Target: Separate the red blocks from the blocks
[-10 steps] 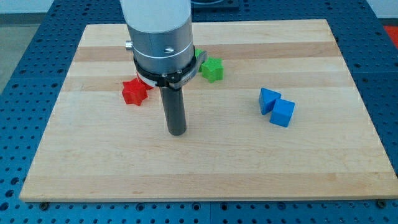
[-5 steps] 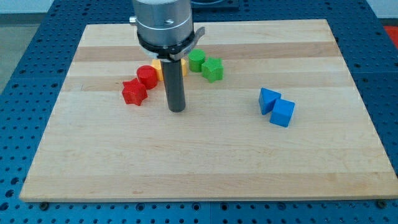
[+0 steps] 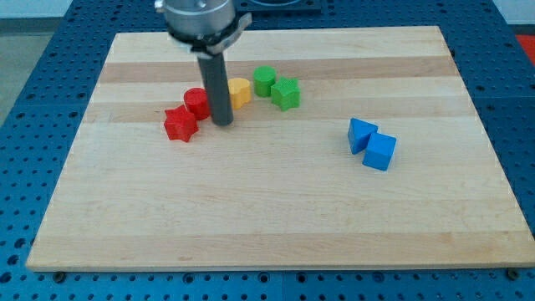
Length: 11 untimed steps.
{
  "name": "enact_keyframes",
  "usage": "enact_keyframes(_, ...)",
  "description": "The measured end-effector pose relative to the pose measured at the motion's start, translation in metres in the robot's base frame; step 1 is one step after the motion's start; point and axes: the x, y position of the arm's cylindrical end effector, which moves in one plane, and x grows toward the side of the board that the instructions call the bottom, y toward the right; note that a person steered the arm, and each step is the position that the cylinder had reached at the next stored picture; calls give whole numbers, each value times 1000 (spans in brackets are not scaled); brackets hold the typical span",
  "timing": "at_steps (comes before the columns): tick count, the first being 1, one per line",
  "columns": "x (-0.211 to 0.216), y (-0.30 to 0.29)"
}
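Note:
My tip (image 3: 222, 122) rests on the wooden board (image 3: 276, 209), just to the right of the red cylinder (image 3: 197, 102) and below-left of the yellow block (image 3: 239, 92). The red star-shaped block (image 3: 180, 124) lies just below-left of the red cylinder, touching it. The rod hides part of the yellow block's left side. A green cylinder (image 3: 265, 80) and a green star-shaped block (image 3: 286, 93) sit to the right of the yellow block.
Two blue blocks lie together at the view's right: a blue one (image 3: 361, 134) and a blue cube (image 3: 379, 152) below-right of it. Blue perforated table surface (image 3: 33, 75) surrounds the board.
My tip has moved up and to the left, from the middle of the board to beside the red cylinder. The arm body has moved with it, uncovering the red cylinder, yellow and green blocks.

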Motion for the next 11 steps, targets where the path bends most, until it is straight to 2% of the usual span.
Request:
enact_keyframes(2, -15, 2)
enact_keyframes(3, -36, -33)
enact_keyframes(5, -36, -38)
enact_keyframes(6, -22, -38)
enact_keyframes(8, 38, -43)
enact_keyframes(9, 38, -43)
enact_keyframes(11, 40, 60)
